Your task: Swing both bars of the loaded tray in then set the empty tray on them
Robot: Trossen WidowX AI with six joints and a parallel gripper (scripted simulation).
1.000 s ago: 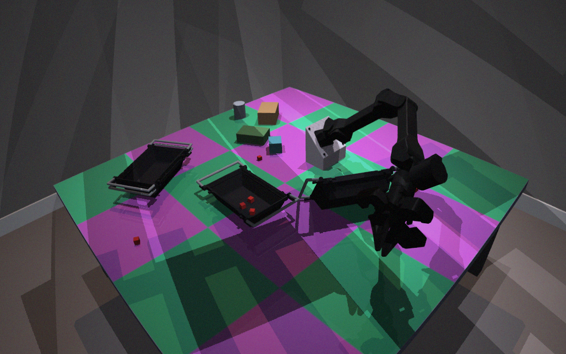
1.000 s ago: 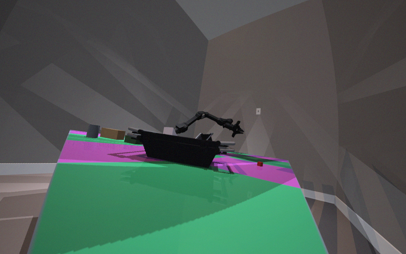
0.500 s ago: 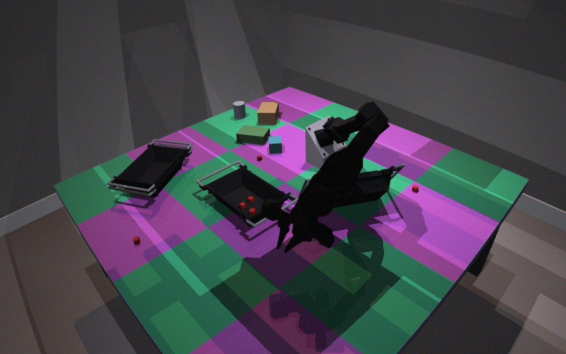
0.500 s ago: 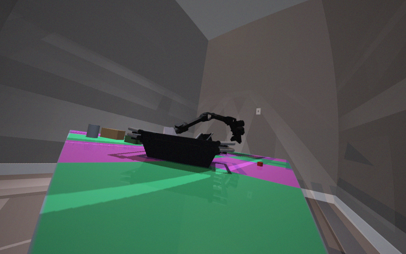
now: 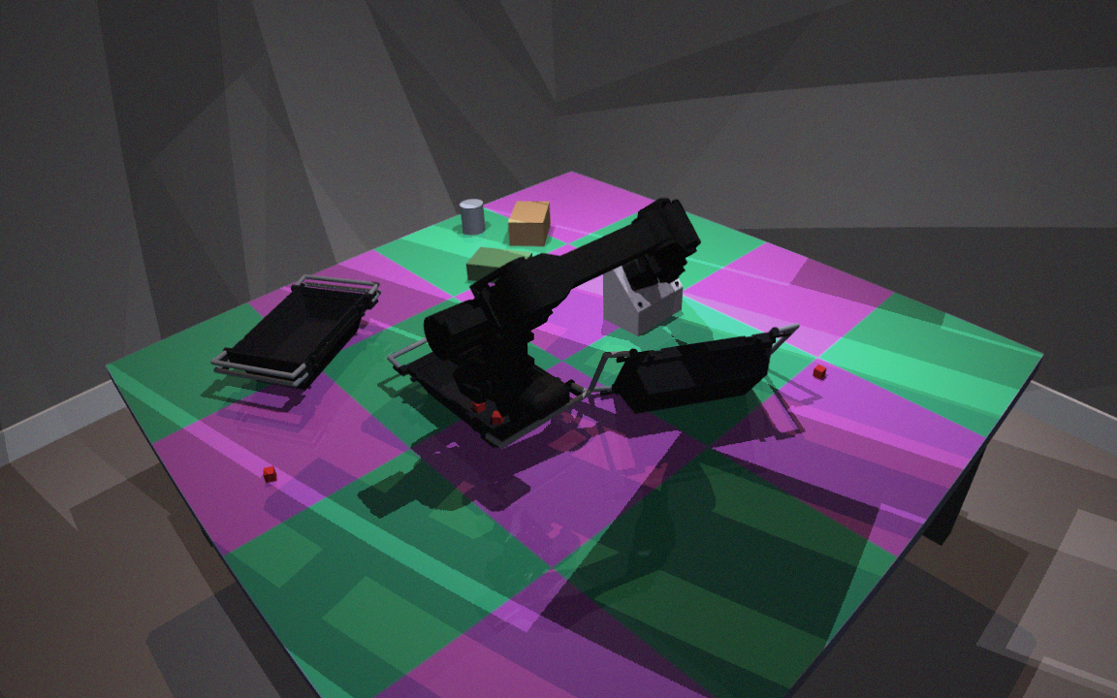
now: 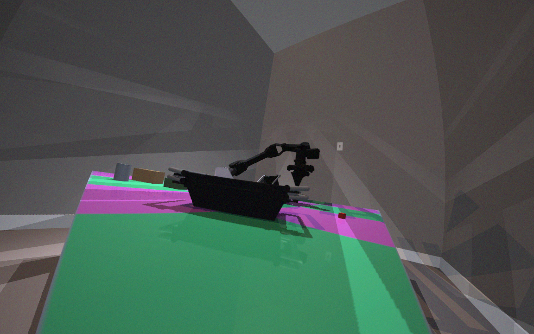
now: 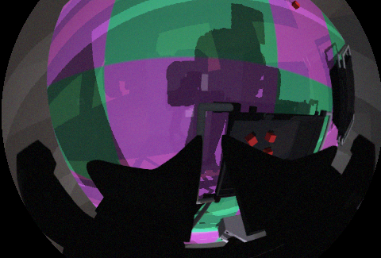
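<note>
The loaded black tray [image 7: 297,136] stands at the table's middle, mostly hidden by my arm in the top view. Red blocks [image 5: 496,417] [image 7: 253,140] lie inside it. Its wire bars [image 5: 401,351] [image 5: 545,418] are swung out over its ends; in the wrist view one bar [image 7: 214,107] shows just beyond the fingertips. My gripper [image 6: 297,182] [image 7: 211,140] points down over that end of the tray, fingers close together with nothing between them. A second black tray [image 5: 692,371] lies tipped on its side to the right. A third tray [image 5: 298,325] [image 6: 235,198] [image 7: 345,83] stands at the left.
A grey cylinder [image 5: 471,215] [image 6: 122,171], a tan box [image 5: 528,223] [image 6: 148,175] and an olive block [image 5: 490,260] stand at the back. The grey arm mount [image 5: 636,305] is behind the trays. Loose red cubes [image 5: 269,473] [image 6: 341,215] [image 5: 819,371] lie on the table.
</note>
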